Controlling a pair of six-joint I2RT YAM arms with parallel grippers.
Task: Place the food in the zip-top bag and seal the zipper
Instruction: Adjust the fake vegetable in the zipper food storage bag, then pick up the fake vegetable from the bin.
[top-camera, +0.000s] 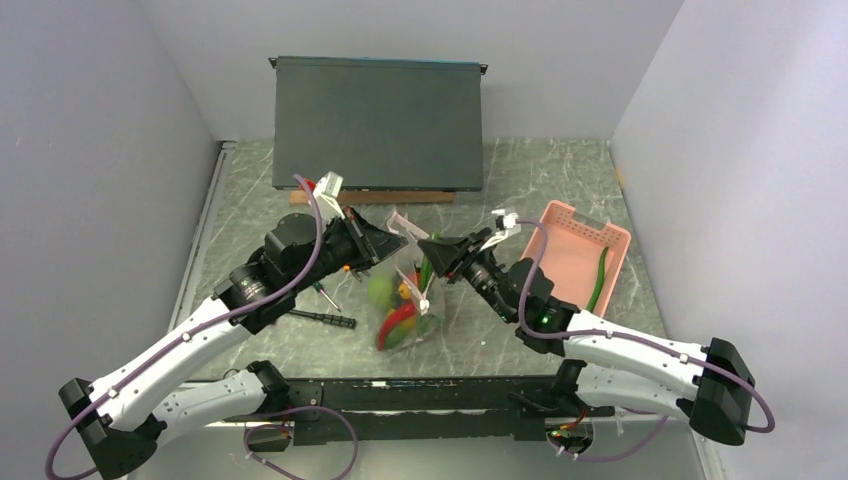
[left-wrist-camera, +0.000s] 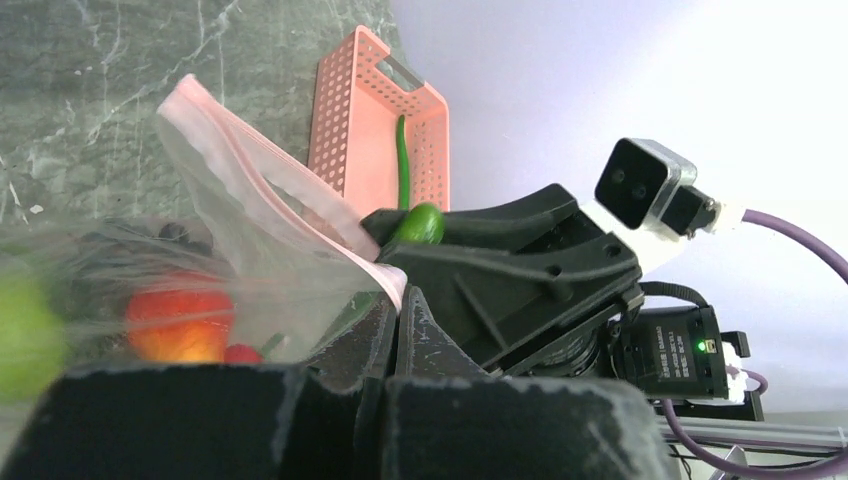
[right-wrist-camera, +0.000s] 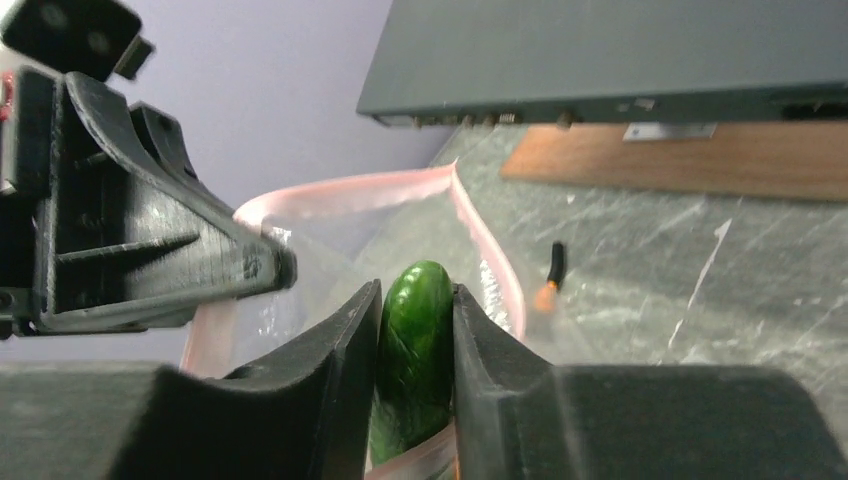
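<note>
One cucumber (right-wrist-camera: 412, 370) in R end effector (right-wrist-camera: 415, 292), at open bag (left-wrist-camera: 235, 235) rim.

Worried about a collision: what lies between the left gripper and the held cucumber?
The zip-top bag's open mouth, its pink zipper looping between left gripper and cucumber; right wrist view shows it.

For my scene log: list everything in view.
zip-top bag: one, clear, pink zipper, centre
lime-green fruit: one, in bag
orange-yellow piece: one, in bag
red chili: one seen, in bag
cucumber: one, dark green, at bag mouth
basket: one, pink, right
long green piece: one, in basket
panel: one, dark grey, back
wooden block: one, brown, by panel
black-handled tool: one, left of bag
left gripper: black, fingers grip bag rim
right gripper: black, fingers grip cucumber
</note>
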